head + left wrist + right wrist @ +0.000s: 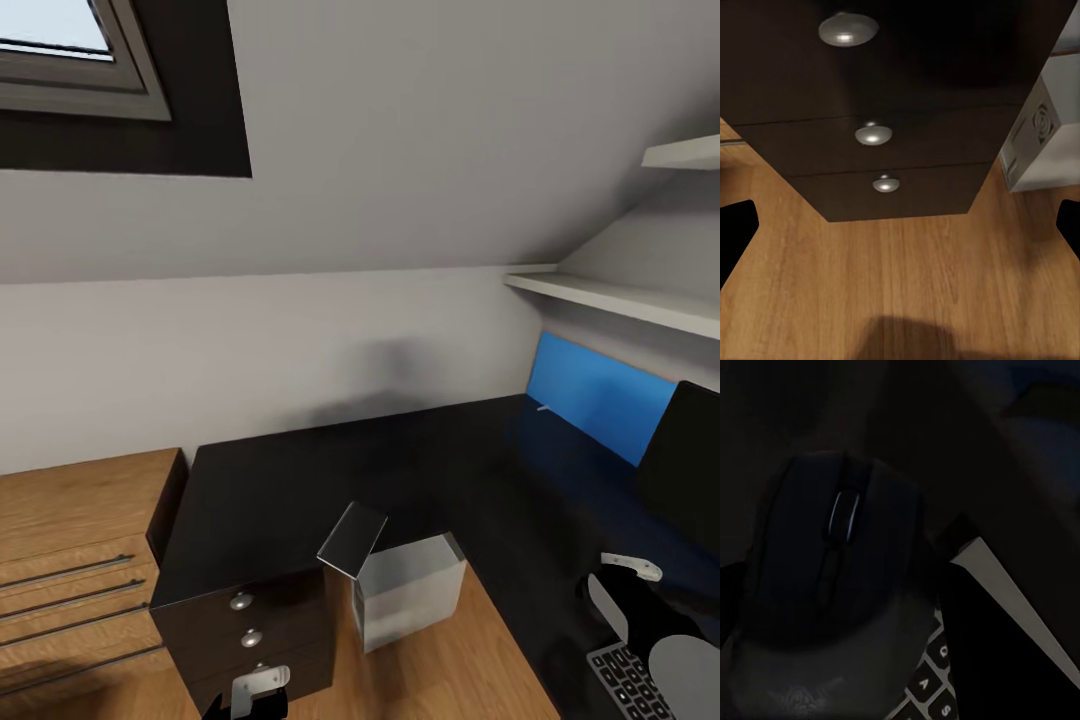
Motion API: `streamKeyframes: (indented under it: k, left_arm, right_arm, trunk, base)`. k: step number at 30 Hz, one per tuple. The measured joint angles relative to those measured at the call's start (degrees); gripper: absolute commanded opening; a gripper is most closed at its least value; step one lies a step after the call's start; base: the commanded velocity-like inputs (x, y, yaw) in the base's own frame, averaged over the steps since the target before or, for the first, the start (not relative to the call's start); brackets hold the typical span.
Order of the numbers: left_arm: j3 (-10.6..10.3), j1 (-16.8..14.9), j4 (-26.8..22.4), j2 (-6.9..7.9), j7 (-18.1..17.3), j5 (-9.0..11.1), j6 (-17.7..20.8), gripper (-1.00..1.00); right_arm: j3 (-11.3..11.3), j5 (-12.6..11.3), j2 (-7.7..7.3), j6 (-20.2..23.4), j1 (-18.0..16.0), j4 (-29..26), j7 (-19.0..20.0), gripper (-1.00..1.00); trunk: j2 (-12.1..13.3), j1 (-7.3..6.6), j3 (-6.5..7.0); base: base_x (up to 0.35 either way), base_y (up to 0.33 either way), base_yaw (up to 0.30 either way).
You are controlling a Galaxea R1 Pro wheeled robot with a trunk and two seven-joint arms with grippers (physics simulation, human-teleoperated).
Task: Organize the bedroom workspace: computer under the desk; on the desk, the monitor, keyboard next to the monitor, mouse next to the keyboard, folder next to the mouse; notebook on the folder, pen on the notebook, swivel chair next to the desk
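Mouse (pixel 844 577) first, since it's closest: the right wrist camera is staring straight down at it, dark body, scroll wheel catching a bit of light, just beside the keyboard (pixel 930 679) and overlapping its near corner from that angle. Can't tell whether the right gripper is spread or pinched, the fingers are lost in the dark there. From the head camera the right arm's black wrist hangs just over the keyboard (pixel 632 682), which lies on the desk (pixel 400 470) at its near right edge.

Left gripper (pixel 900 225) is spread wide, one black fingertip at each side of its wrist view, nothing between them but wood floor (pixel 900 277). It's pointed at the drawer unit (pixel 892 97) under the desk's left end, three round silver knobs in a row. Same unit from the head camera (pixel 250 630), with the left arm's white bracket just in front of it.

Right beside the drawers, under the desk edge, stands the computer (pixel 405 595), a silver-white tower with its dark side panel swung open and tilted. The wrist view catches its vented side (pixel 1042 131).

Further along the desk, past the keyboard, the monitor (pixel 685 470) stands as a black slab at the right. Behind it there's a blue panel (pixel 595 395) against the wall, white shelves (pixel 620 295) above that. Left of the desk is a wooden dresser (pixel 75 560), and a window (pixel 70 60) up in the far corner.
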Motion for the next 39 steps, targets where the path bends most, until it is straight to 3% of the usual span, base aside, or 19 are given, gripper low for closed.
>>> streamKeyframes:
  k: [29,39]
  left_arm:
    - [0.00,0.00,0.00,0.00,0.02,0.00,0.00,1.00]
    - [-0.02,0.00,0.06,-0.17,0.00,1.34,0.06,1.00]
  right_arm:
    - [0.10,-0.07,0.01,-0.11,0.02,0.00,-0.02,-1.00]
    - [0.07,-0.10,-0.01,-0.15,0.05,-0.05,-0.02,-1.00]
  trunk:
    - [-11.66,6.38,-5.23]
    - [-15.68,8.58,-7.03]
  base:
    - [0.000,0.000,0.000]
    - [0.000,0.000,0.000]
